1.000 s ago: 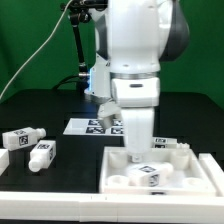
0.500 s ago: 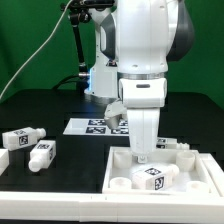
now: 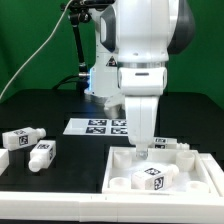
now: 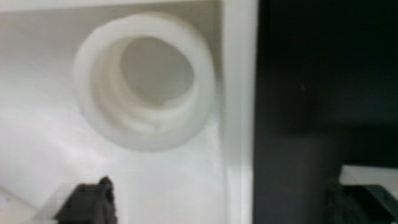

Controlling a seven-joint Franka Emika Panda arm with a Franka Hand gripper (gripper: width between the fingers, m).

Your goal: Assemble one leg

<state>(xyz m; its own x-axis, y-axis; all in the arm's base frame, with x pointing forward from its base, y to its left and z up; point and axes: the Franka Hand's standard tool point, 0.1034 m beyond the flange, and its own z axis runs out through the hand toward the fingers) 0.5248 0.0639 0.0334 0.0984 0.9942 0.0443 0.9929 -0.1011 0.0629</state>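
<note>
Two legs (image 3: 22, 136) (image 3: 40, 153), short white posts with square tags, lie on the black table at the exterior view's left. A third leg (image 3: 152, 178) lies inside the large white tray-like piece (image 3: 120, 165), and another (image 3: 176, 145) lies behind it. My gripper (image 3: 145, 152) points down at the tray piece's back part. In the wrist view the gripper (image 4: 222, 205) is open and empty, its fingertips (image 4: 86, 200) wide apart and straddling the tray piece's edge (image 4: 231, 120), beside a round socket (image 4: 151, 85).
The marker board (image 3: 98, 126) lies flat behind the tray piece, by the arm's base. A black post and cables (image 3: 78, 45) stand at the back. A white rail (image 3: 40, 192) runs along the table's front.
The arm has shifted toward the exterior view's right, carrying the gripper along the tray piece's back part. The tray piece and the leg inside it have shifted slightly the same way; the other legs have not moved.
</note>
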